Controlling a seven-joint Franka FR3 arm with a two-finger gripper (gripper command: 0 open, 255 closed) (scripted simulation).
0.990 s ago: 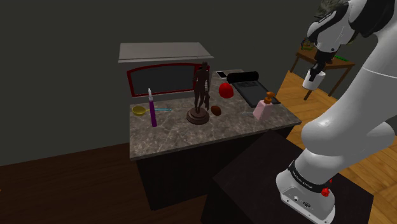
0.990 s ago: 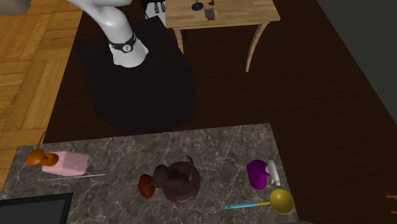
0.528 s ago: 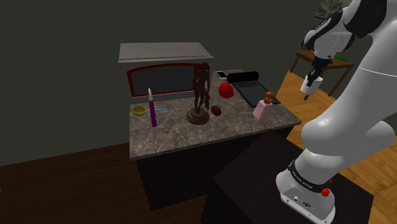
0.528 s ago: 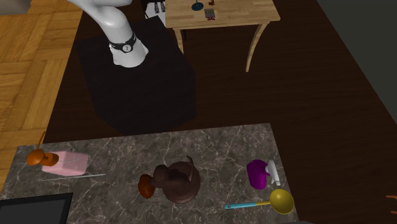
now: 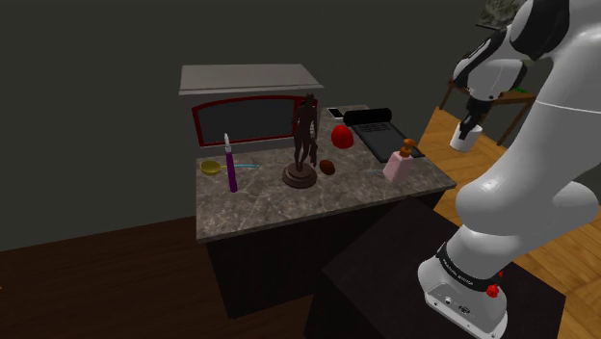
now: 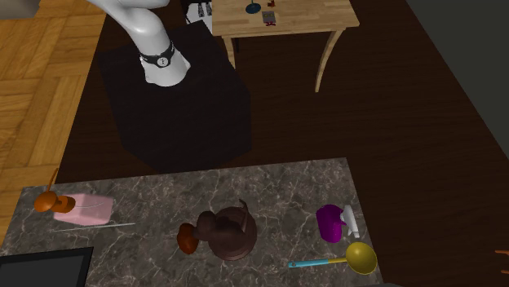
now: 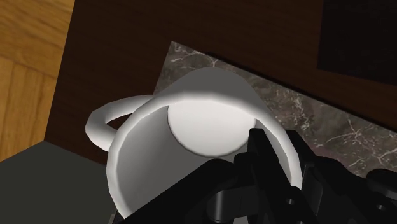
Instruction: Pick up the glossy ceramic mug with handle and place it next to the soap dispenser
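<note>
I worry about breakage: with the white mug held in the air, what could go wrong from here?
1. The gripper clasps the mug by one side of its rim alone, so it might tilt, slip and fall.
2. The soap dispenser stands close to the edge of the counter; the mug could knock it or land half off.

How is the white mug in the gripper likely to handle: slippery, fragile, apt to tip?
The mug looks smooth and rigid, so it probably won't deform but may slip, since the gripper pinches only one stretch of its wall. Its handle sticks out sideways, which may pull it off balance. Its broad flat bottom suggests it should stand steadily on the counter.
</note>
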